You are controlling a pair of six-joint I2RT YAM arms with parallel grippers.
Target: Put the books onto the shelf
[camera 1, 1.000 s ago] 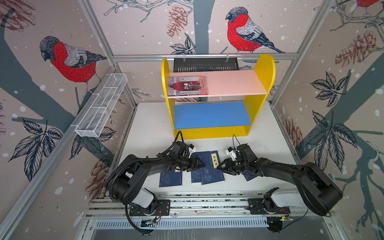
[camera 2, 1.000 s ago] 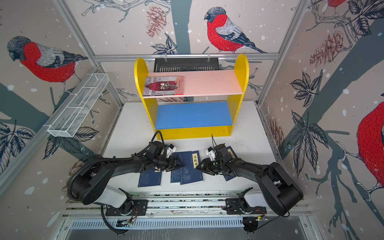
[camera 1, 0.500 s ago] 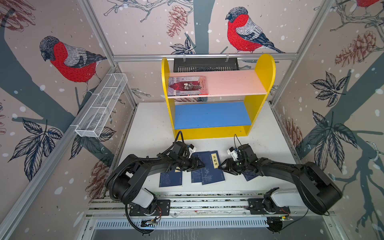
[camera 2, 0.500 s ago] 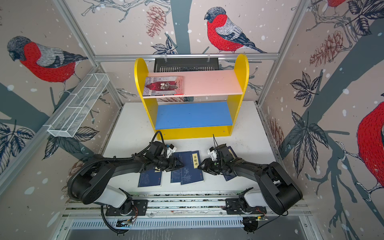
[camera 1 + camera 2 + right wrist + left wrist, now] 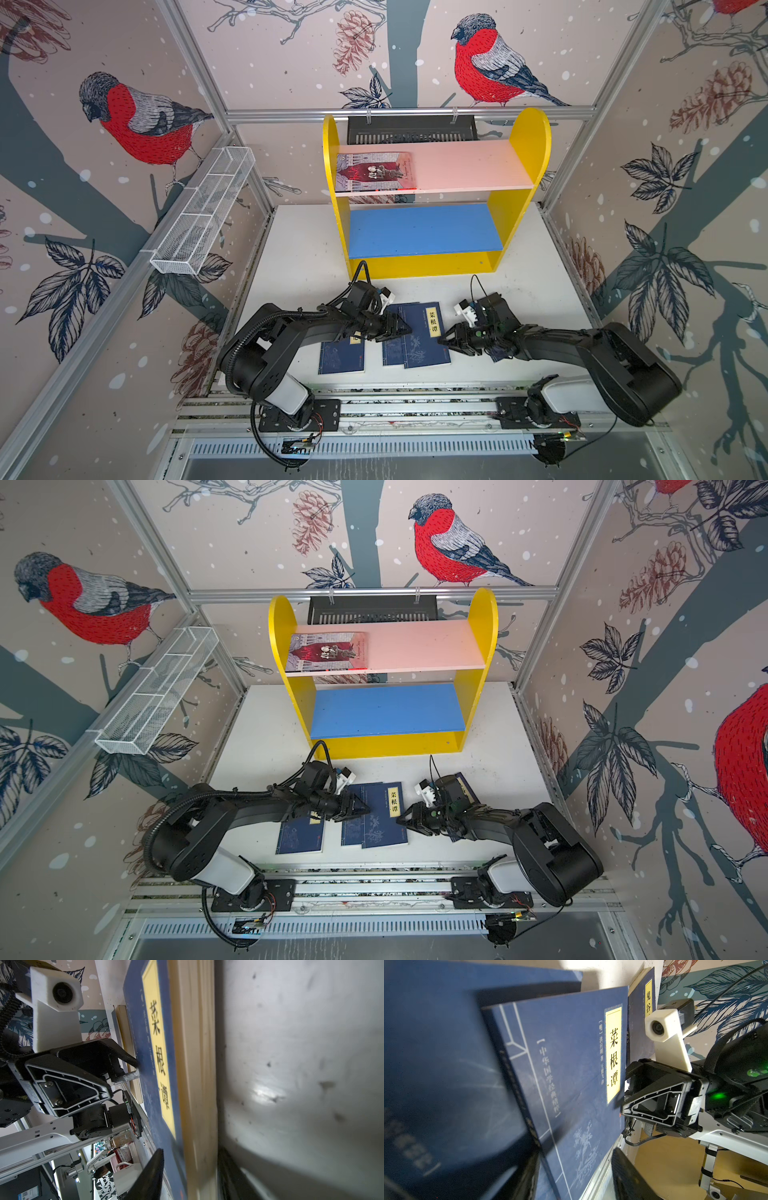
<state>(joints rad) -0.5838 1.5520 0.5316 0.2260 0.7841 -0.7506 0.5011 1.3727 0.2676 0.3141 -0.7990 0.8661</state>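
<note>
The grey book (image 5: 376,172) lies flat at the left end of the pink board (image 5: 469,166) of the shelf (image 5: 530,137) in both top views. Four more lie on the counter (image 5: 299,266). A lone book (image 5: 341,356) is at the left, and the labelled book (image 5: 419,340) overlaps a lower book (image 5: 390,355) in the middle. A fourth book (image 5: 636,1022) is mostly hidden under the right arm from above, and its yellow label shows best in the left wrist view.

The left gripper (image 5: 405,329) and right gripper (image 5: 441,338) meet the labelled book from opposite long edges. The right wrist view shows the left jaws standing apart, with one fingertip (image 5: 134,1061) by the spine. It also shows the right jaws straddling the page edge. Whether they pinch it I cannot tell.
</note>
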